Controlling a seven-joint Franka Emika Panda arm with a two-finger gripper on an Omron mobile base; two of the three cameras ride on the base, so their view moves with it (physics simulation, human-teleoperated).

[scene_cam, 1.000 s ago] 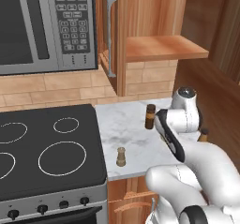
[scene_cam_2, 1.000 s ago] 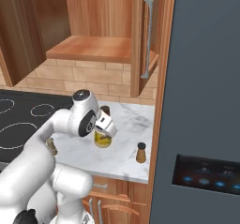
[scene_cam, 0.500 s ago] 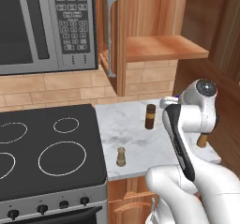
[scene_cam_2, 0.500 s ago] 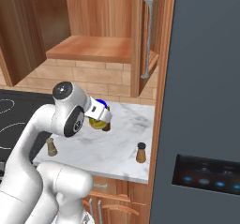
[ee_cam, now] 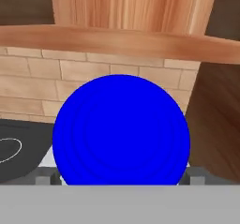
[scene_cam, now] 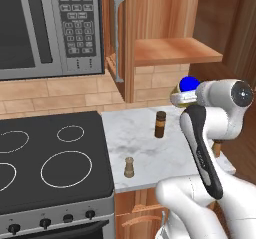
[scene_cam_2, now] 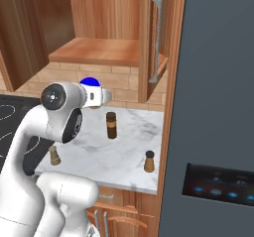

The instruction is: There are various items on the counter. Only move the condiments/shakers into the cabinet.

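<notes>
My gripper [scene_cam: 183,96] is shut on the squat yellow jar [scene_cam: 182,99], whose blue lid [ee_cam: 121,129] faces the hand camera. The jar [scene_cam_2: 90,83] hangs in the air above the marbled counter [scene_cam: 145,145], below the cabinet's plank shelf [scene_cam: 175,50]. On the counter stand the small beige shaker [scene_cam: 129,167] near the front left, the dark brown cylinder [scene_cam: 160,124] in the middle, and the tan shaker with dark top [scene_cam_2: 149,161] at the front right. The cabinet door [scene_cam: 118,38] stands open.
The grey microwave [scene_cam: 45,28] hangs left of the cabinet over the black stovetop [scene_cam: 50,158]. A dark grey fridge [scene_cam_2: 218,107] walls off the counter's right side. My own arm [scene_cam: 202,143] hides part of the counter's right end.
The arm has risen, carrying the jar up from just above the counter to a height just under the cabinet shelf. The shakers and the cylinder have stayed put.
</notes>
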